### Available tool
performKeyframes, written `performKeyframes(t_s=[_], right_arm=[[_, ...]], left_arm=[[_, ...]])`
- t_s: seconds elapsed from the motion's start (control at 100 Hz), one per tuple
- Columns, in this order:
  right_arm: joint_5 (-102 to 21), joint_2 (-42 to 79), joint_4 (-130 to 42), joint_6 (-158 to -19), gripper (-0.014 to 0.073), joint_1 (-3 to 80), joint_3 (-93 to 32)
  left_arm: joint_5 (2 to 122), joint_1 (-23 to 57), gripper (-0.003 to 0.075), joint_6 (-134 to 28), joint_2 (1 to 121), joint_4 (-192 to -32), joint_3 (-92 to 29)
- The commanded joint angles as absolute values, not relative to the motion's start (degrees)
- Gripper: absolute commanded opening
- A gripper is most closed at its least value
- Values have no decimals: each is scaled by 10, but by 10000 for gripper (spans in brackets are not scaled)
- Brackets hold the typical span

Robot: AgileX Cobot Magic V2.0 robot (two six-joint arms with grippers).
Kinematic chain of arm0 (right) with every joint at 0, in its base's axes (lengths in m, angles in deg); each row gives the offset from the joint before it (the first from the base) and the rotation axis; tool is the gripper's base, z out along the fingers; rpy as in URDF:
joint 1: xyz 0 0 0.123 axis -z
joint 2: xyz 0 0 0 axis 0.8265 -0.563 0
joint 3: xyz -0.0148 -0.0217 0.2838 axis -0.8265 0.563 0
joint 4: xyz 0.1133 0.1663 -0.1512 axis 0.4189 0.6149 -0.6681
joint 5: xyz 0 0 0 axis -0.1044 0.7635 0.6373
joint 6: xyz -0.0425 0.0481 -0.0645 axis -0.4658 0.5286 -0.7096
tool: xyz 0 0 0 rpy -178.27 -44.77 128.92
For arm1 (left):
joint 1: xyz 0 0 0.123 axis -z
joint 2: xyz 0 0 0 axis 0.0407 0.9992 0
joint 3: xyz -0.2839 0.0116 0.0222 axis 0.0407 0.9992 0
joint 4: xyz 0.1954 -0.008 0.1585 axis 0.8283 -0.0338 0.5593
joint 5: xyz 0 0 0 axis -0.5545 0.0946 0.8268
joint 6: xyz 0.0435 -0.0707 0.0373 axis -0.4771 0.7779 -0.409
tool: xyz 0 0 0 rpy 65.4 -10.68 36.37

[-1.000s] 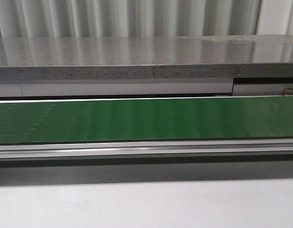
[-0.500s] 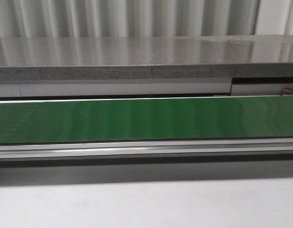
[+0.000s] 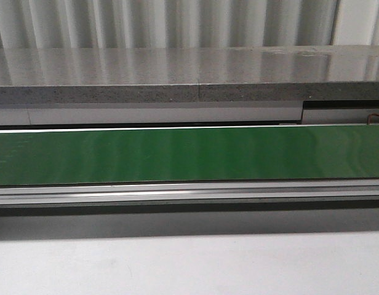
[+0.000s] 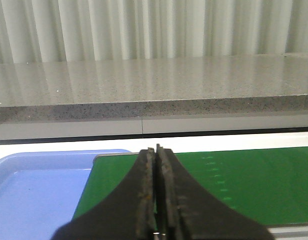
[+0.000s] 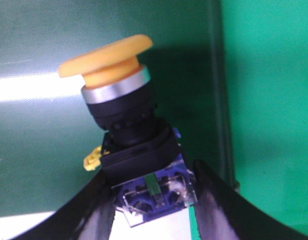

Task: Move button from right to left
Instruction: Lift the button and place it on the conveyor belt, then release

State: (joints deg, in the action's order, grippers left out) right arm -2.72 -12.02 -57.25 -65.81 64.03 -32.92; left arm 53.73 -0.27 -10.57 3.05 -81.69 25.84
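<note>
The button (image 5: pixel 129 130) shows only in the right wrist view. It has a yellow mushroom head (image 5: pixel 106 57), a silver ring, a black collar and a blue-and-clear contact block with a green mark. My right gripper (image 5: pixel 154 195) is shut on the contact block and holds the button above the green belt (image 5: pixel 264 75). My left gripper (image 4: pixel 156 150) is shut and empty, its black fingers (image 4: pixel 144 190) pressed together over the belt's end (image 4: pixel 254 180). Neither gripper shows in the front view.
A blue tray (image 4: pixel 34 195) lies beside the belt's end, left of my left gripper. The green conveyor belt (image 3: pixel 189 153) runs across the front view, with a metal rail (image 3: pixel 189 192) in front and a grey stone counter (image 3: pixel 177 74) behind.
</note>
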Motion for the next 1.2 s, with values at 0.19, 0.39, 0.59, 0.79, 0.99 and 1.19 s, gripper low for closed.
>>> performKeyframes(t_s=[0.19,0.39,0.59,0.79,0.99,1.19], right_arm=[[-44,-121,-568,-662,409,639,-342],[-52,-92,-565,-677,617,635,-342],[-47,-32,-560,-719,595,587,-342],[-39,21,-560,-741,174,520,-336],[-71,104,-560,-741,-65,490,-288],[-87,193,-559,-741,-65,489,-224]], left_arm=[[494,-1,-20,-105,12,-818,281],[494,-1,-20,-105,12,-818,281],[494,-1,-20,-105,12,-818,281],[494,-1,-20,-105,12,-818,281],[494,-1,-20,-105,12,-818,281],[494,-1,-20,-105,12,-818,281]])
